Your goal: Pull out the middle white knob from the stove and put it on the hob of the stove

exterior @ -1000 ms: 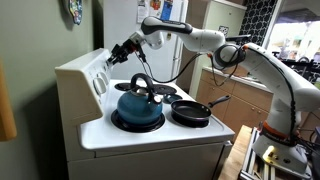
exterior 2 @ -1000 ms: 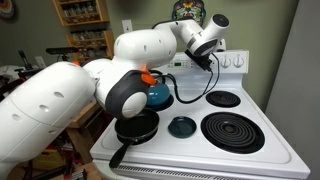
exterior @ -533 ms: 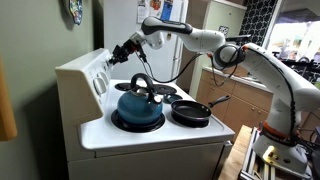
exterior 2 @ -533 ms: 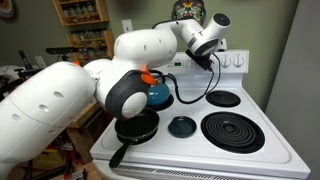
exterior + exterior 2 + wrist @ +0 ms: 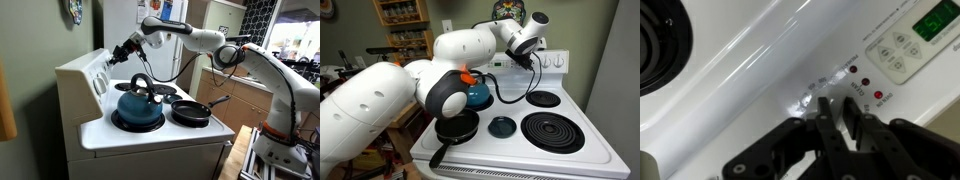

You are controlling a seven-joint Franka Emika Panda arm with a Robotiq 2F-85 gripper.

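Note:
The white stove (image 5: pixel 150 135) shows in both exterior views (image 5: pixel 590 150), with its hob (image 5: pixel 510 112) and black burners (image 5: pixel 552 130). My gripper (image 5: pixel 119 55) is pressed against the slanted back panel (image 5: pixel 760 60), just beside the red lights and green display (image 5: pixel 937 20). In the wrist view the fingers (image 5: pixel 836 118) are drawn in to a narrow gap around something small and white, which looks like the middle white knob; most of it is hidden. Two other white dials (image 5: pixel 556 61) sit beside the gripper (image 5: pixel 533 62).
A blue kettle (image 5: pixel 136 105) stands on the back burner and a black pan (image 5: pixel 190 112) sits beside it. In an exterior view my white arm (image 5: pixel 410 95) hides a small part of the hob. A small round dark blue object (image 5: pixel 501 126) lies mid-hob.

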